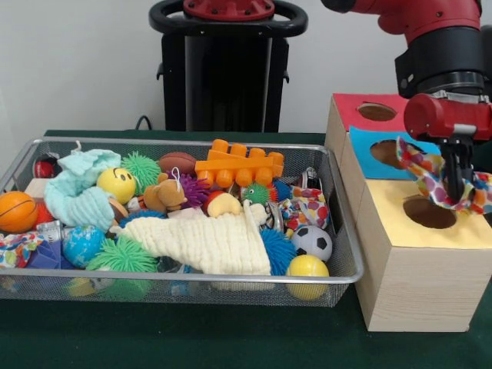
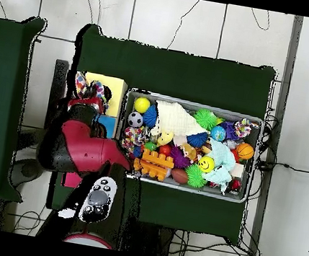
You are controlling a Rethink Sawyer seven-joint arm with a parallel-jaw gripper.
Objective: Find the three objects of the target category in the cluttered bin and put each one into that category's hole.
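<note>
**Operator:** Item by item, nearest first. Where do I stand?

**Clerk:** Entry one, the cluttered bin (image 1: 184, 278): your nearest lot. One polka-dot cloth piece (image 1: 306, 206) lies at its right end, just behind the soccer ball (image 1: 311, 241). A second polka-dot piece (image 1: 14, 247) sits at the left end, below the orange basketball (image 1: 16, 211). The cream muslin cloth (image 1: 207, 242) and the mint-green cloth (image 1: 81, 192) are not your category. Both dotted pieces remain to be fetched, by my reckoning.

**Operator:** And the box?

**Clerk:** Entry two, the yellow-topped box (image 1: 419, 265): its hole (image 1: 429, 213) shows dark; I can't tell you whether anything lies inside.

**Operator:** The jaws?

**Clerk:** Entry three, the gripper (image 1: 456, 192): clenched on a third polka-dot cloth (image 1: 419, 165), which drapes either side, held just above the yellow box's hole. Release not yet made. Beyond it, the blue-topped box (image 1: 373, 152) and the red-topped box (image 1: 361, 111), both disregarded.
</note>
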